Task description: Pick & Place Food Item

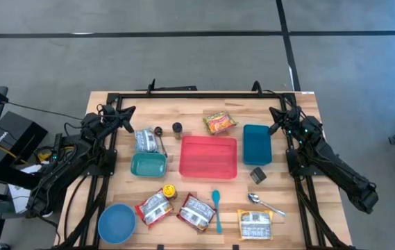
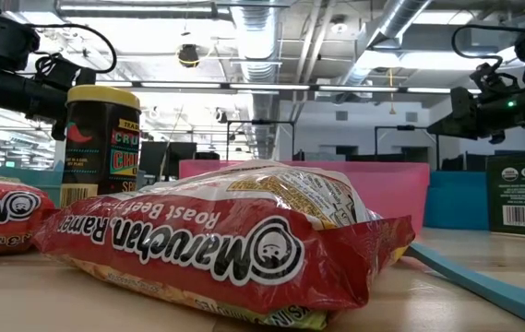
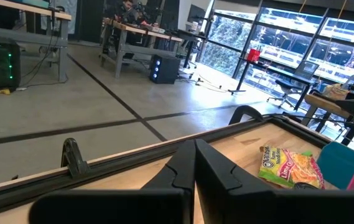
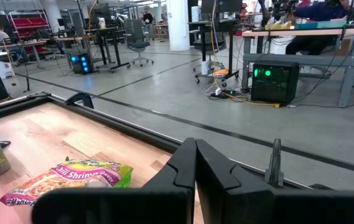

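Note:
Food packets lie flat on the wooden table: two red ramen packets (image 1: 154, 207) (image 1: 196, 211) near the front, a yellow one (image 1: 255, 223) at front right, a chili shrimp packet (image 1: 219, 123) (image 4: 65, 180) at the back, and a silver packet (image 1: 146, 140) at the left. A pink tray (image 1: 208, 157) sits in the middle. My left gripper (image 1: 126, 111) (image 3: 195, 144) hovers shut over the back left corner. My right gripper (image 1: 276, 113) (image 4: 195, 142) hovers shut over the back right corner. Neither has anything between its fingers.
A dark blue bin (image 1: 257, 144) stands right of the tray, a teal bin (image 1: 148, 165) left of it. A blue bowl (image 1: 116, 222) sits at front left. A spice jar (image 1: 177, 128), a yellow-lidded jar (image 1: 169, 190), a teal spoon (image 1: 216, 208), a metal spoon (image 1: 265, 203) and a dark box (image 1: 257, 175) lie about.

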Motion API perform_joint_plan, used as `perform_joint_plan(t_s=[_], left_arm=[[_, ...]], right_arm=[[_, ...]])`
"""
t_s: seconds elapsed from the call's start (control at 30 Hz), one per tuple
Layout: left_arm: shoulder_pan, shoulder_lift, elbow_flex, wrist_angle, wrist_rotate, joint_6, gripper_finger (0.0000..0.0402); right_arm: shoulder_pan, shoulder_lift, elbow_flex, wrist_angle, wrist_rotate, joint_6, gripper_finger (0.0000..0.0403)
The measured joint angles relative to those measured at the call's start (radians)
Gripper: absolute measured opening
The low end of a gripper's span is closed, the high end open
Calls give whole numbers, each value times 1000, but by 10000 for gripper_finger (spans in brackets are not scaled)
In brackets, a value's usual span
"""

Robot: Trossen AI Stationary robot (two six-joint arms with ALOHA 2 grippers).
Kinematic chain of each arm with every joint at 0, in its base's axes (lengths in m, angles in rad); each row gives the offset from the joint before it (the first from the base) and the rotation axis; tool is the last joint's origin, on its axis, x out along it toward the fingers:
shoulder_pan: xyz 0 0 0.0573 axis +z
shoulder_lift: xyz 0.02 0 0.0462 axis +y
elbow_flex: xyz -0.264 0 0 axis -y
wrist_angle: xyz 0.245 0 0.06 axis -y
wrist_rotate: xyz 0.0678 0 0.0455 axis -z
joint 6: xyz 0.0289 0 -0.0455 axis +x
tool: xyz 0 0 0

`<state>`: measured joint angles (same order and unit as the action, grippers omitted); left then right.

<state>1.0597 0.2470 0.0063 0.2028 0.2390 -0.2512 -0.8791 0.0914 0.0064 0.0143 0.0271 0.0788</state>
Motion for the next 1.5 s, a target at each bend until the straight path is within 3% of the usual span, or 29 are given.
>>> perform_joint_plan(t_s=[0.5,0.6,0.73,0.83,0.93,1.23,1.5], left_arm=[[0,0,0,0,0,0,0],[0,0,0,0,0,0,0],[0,0,0,0,0,0,0],[0,0,0,0,0,0,0],[0,0,0,0,0,0,0],[0,0,0,0,0,0,0],[0,0,0,0,0,0,0]], right_arm=[[2,0,0,31,0,17,0],[15,0,0,54,-4,205,0],[38,0,17,55,-14,599,0],[56,0,28,84,-78,877,0],[77,0,29,128,-147,1008,0],[169,0,32,322,-263,988,0],[262,0,34,427,-266,958,0]])
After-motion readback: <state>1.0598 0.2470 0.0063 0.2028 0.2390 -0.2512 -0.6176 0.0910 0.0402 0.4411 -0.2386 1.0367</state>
